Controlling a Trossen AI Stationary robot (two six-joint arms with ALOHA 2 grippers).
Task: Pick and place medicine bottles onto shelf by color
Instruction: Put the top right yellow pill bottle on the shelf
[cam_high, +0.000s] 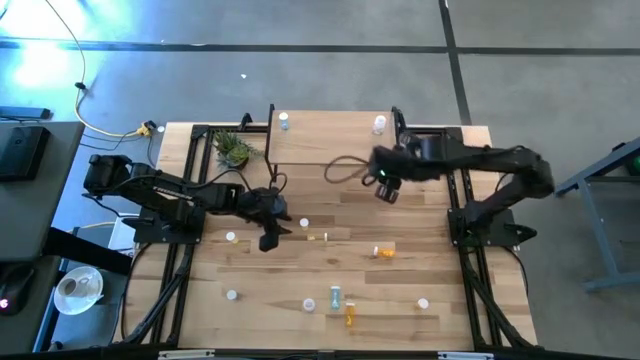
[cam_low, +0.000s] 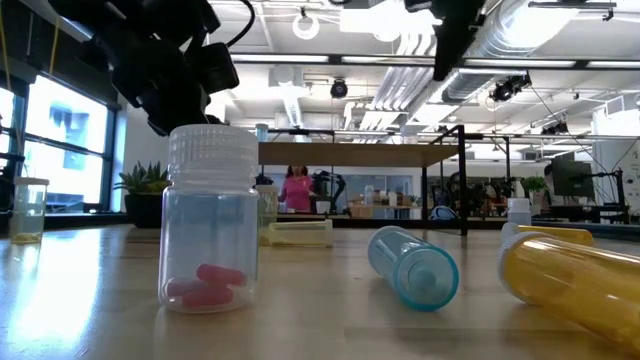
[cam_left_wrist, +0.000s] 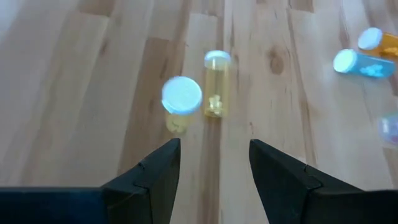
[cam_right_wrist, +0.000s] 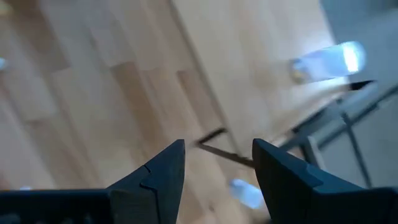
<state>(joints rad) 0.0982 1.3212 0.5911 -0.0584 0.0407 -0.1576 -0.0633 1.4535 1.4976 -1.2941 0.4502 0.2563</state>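
Observation:
My left gripper (cam_high: 270, 236) (cam_left_wrist: 214, 168) hangs open above the table left of centre, nothing between its fingers. Just ahead of it an upright yellow medicine bottle (cam_left_wrist: 181, 99) (cam_high: 305, 221) stands on its base, and a second yellow one (cam_left_wrist: 216, 84) (cam_high: 318, 237) lies on its side. My right gripper (cam_high: 386, 190) (cam_right_wrist: 217, 171) is open and holds nothing, high in the air by the near right corner of the shelf (cam_high: 335, 140) (cam_low: 350, 155). On the shelf stand a bluish bottle (cam_high: 284, 121) and a white one (cam_high: 379, 124).
More bottles are scattered on the table: an orange one (cam_high: 382, 252), a blue one (cam_high: 336, 297) (cam_low: 415, 265) and an orange one (cam_high: 350, 316) near the front edge, and a clear one with pink pills (cam_low: 210, 225). A potted plant (cam_high: 233, 148) stands left of the shelf.

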